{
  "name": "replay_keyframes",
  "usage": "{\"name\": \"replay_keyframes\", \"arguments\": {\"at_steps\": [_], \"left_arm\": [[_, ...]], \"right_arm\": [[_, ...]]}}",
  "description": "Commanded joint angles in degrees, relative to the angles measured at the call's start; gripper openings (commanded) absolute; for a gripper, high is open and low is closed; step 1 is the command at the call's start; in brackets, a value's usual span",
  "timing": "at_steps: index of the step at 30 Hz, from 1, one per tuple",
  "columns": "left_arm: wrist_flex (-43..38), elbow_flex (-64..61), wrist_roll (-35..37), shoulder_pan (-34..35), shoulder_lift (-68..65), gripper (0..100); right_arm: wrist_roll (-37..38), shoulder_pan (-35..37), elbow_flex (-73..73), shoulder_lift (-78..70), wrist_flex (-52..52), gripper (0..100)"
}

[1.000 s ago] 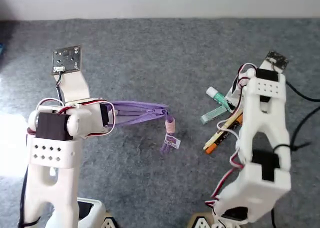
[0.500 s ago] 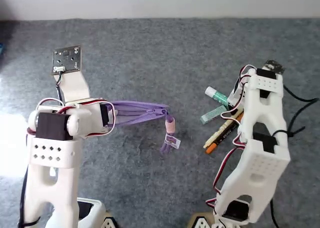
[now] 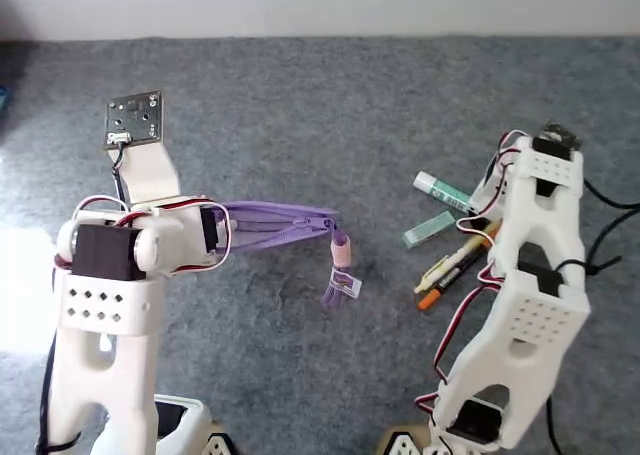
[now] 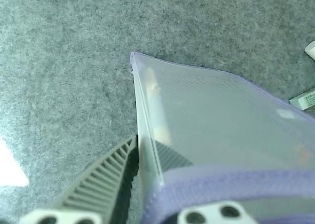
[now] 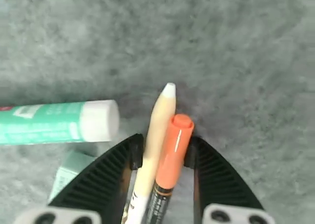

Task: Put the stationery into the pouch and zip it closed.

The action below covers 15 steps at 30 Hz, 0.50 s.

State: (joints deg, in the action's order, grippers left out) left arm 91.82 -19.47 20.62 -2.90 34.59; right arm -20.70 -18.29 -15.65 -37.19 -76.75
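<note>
Stationery sits in a loose cluster on the right side of the grey table (image 3: 300,105), and the right tool (image 5: 162,147) is clenched on two pieces at once: an orange marker (image 5: 170,155) and a cream pen (image 5: 155,130), pinched side by side between its black fingers (image 5: 113,165), tips poking out just beyond them. Right beside that grip lies a green glue stick (image 5: 59,121), its white cap close to the pen's tip, and a mint eraser (image 5: 69,172) is tucked next to one finger, so the spot is crowded. From above, the right arm (image 3: 530,275) lies over the far ends of the pens, with the glue stick (image 3: 442,189) and eraser (image 3: 429,229) fanned out just beside them. Over on the other side, the purple pouch (image 3: 280,225) is well apart from all this, with bare table between. The left tool (image 4: 147,152) grasps it by one edge, the sheer mesh wall (image 4: 221,120) stretching away from the ribbed finger (image 4: 106,177). A zipper pull with a small tag (image 3: 341,275) lies at the pouch's far end. Whether the mouth is open I cannot tell.
</note>
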Motion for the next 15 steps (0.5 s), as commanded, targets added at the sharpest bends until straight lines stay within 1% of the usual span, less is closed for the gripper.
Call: {"name": "replay_keyframes", "arguments": {"at_steps": [1,6,9,15], "left_arm": [[0.18,2.07,0.88,0.09,-0.09,1],[0.09,2.07,0.88,0.09,-0.09,1],[0.09,2.07,0.88,0.09,-0.09,1],[0.26,2.07,0.88,0.09,-0.09,1]], "right_arm": [[0.7,-4.7,-0.7,0.13,-3.38,16.6],[1.05,-6.11,-0.79,1.63,-3.91,16.6],[4.22,-6.02,-0.7,2.95,-4.09,16.6],[4.92,-7.52,-0.62,4.62,-4.35,16.6]]}}
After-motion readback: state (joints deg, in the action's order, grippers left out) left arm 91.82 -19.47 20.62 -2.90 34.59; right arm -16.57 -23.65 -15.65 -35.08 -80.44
